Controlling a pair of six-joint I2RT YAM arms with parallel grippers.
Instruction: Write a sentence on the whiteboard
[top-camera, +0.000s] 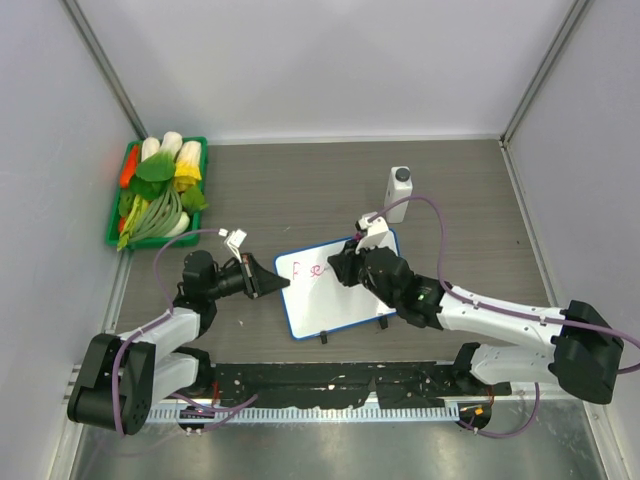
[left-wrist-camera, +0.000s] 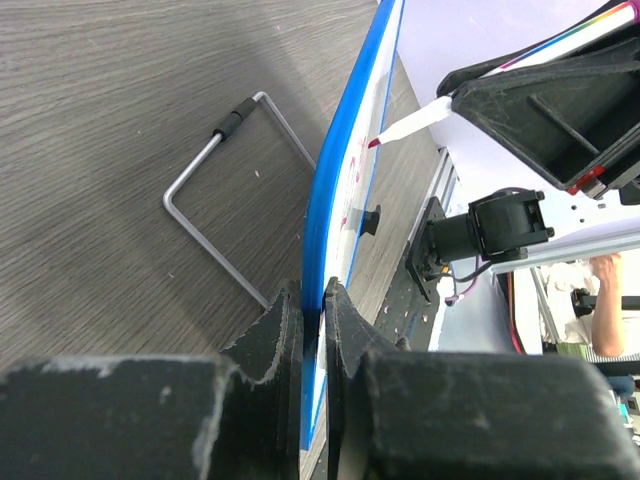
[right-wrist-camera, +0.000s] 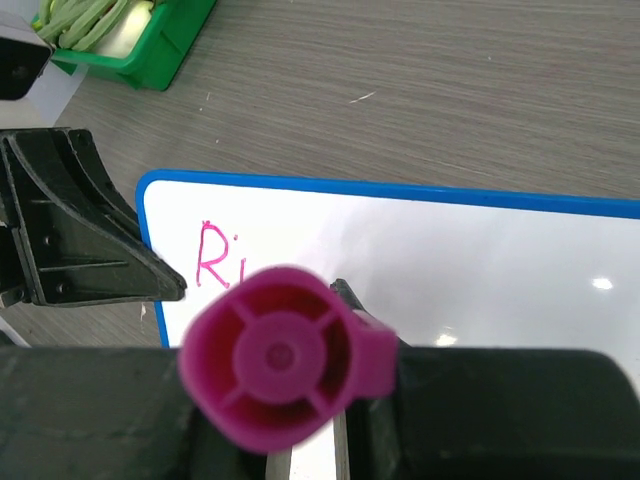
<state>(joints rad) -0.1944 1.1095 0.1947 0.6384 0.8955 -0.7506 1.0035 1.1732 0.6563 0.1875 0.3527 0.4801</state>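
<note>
The whiteboard (top-camera: 345, 300), white with a blue rim, lies mid-table. Pink marker letters (top-camera: 312, 271) stand at its upper left; in the right wrist view they read "Ri" (right-wrist-camera: 218, 255) on the board (right-wrist-camera: 470, 240). My left gripper (top-camera: 268, 285) is shut on the board's left edge, the blue rim (left-wrist-camera: 325, 220) pinched between its jaws (left-wrist-camera: 313, 305). My right gripper (top-camera: 345, 268) is shut on a pink marker (right-wrist-camera: 275, 355), whose end cap faces the camera. The marker's tip (left-wrist-camera: 378, 142) touches the board just right of the letters.
A green tray (top-camera: 160, 190) of vegetables sits at the far left. A white bottle with a grey cap (top-camera: 400, 186) stands behind the board. A bent metal wire stand (left-wrist-camera: 230, 190) lies on the table under the board. Two black clip feet (top-camera: 324, 336) jut from its near edge.
</note>
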